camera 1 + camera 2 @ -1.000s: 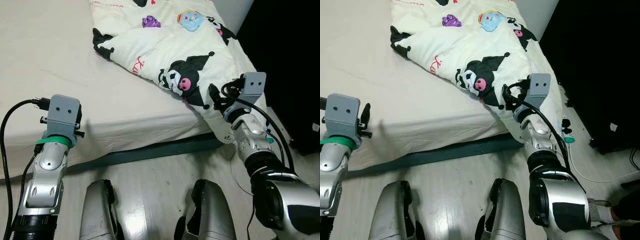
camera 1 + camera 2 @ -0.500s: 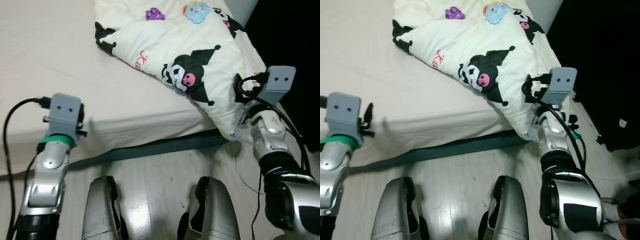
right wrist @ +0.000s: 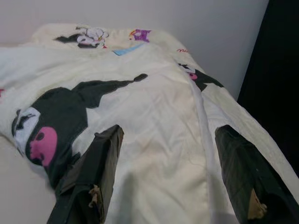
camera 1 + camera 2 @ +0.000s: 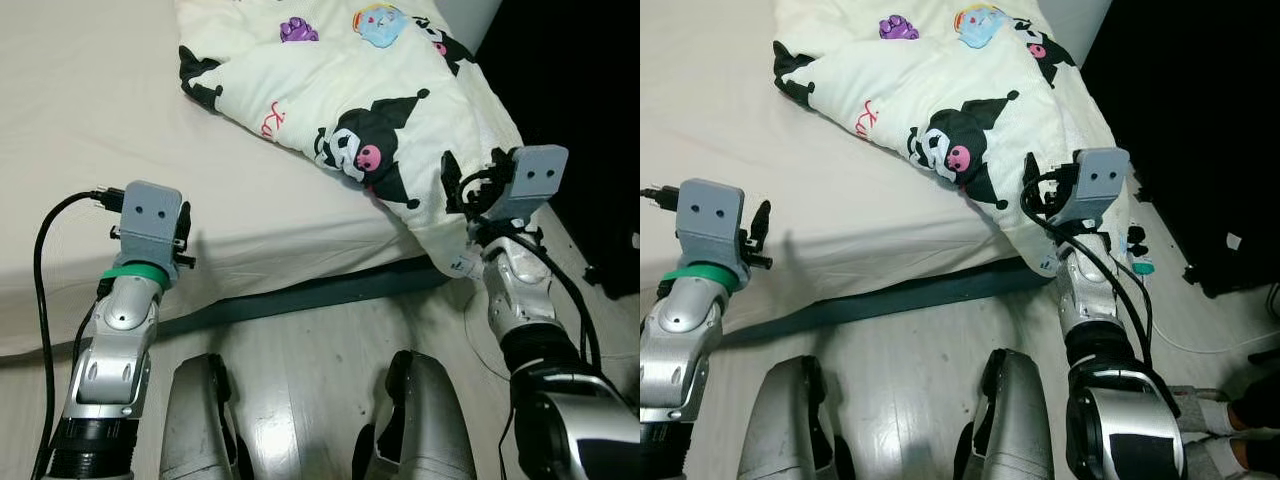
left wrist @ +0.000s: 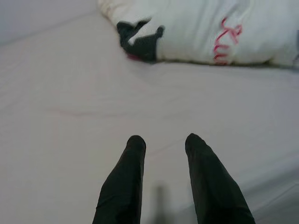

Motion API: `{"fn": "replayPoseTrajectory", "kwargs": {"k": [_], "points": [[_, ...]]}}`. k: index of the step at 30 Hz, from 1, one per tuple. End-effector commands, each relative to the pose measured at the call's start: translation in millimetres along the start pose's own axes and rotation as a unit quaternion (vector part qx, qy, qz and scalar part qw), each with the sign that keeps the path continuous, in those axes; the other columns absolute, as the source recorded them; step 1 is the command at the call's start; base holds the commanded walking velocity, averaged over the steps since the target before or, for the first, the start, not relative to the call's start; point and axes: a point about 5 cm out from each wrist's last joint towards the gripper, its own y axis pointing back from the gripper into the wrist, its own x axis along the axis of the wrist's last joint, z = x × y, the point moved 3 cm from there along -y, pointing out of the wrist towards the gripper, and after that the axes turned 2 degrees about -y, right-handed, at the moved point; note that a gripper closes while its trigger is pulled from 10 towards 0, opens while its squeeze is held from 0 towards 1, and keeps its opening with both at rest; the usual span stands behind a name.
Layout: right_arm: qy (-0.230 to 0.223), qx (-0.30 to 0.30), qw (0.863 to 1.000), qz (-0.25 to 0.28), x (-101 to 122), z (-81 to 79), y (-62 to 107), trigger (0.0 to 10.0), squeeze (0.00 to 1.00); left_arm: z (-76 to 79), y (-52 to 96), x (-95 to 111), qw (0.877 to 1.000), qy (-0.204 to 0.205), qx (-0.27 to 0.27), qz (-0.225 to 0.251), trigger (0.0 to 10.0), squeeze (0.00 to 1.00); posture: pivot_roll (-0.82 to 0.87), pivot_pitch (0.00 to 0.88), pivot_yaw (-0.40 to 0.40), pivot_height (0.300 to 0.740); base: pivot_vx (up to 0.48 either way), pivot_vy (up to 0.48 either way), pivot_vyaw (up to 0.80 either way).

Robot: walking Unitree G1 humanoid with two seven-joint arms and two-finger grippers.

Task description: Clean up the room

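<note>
A cream blanket (image 4: 350, 80) printed with cartoon characters lies crumpled on the right half of the bed (image 4: 90, 110). One corner hangs over the bed's front right edge. My right gripper (image 3: 170, 133) is open wide right at that hanging corner, with the blanket's cloth (image 3: 154, 116) spread just ahead of its fingers (image 4: 450, 172). My left gripper (image 5: 163, 142) hovers low over the bare white sheet (image 5: 70, 93) near the bed's front edge. It is open, with nothing between its fingers. The blanket's black-printed corner (image 5: 140, 39) lies further ahead of it.
A dark base strip (image 4: 300, 295) runs under the mattress. Pale wooden floor (image 4: 310, 350) and my own legs (image 4: 200, 410) are below it. To the right are a dark area (image 4: 1200, 120), a white cable (image 4: 1200, 345) and a small teal object (image 4: 1143, 267) on the floor.
My right gripper swung out to the right, then back toward the blanket's hanging corner. My left gripper edged slightly further over the sheet. The head camera shifted a little.
</note>
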Motion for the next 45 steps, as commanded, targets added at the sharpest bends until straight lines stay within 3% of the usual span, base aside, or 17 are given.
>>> {"fn": "replayPoseTrajectory", "kwargs": {"k": [1,15,45], "points": [[-0.01,0.009,1.0,0.003,0.0,-3.7,5.1,10.0,0.0,7.3,0.9,9.0,1.0,0.009,-0.014,0.019,10.0,0.0,0.12,0.17,-0.016,0.425,0.0,0.0,0.0],[-0.007,0.013,1.0,-0.003,-4.3,-6.4,15.5,10.0,0.0,25.8,-4.9,11.1,0.999,0.021,-0.035,0.023,10.0,0.0,0.1,0.141,-0.013,0.469,0.0,0.0,0.0],[-0.012,0.01,1.0,-0.018,-4.5,-7.6,19.7,10.0,0.0,25.1,-6.5,8.5,0.999,0.018,-0.034,0.021,10.0,0.0,0.11,0.14,-0.011,0.574,0.0,0.0,0.0]]}}
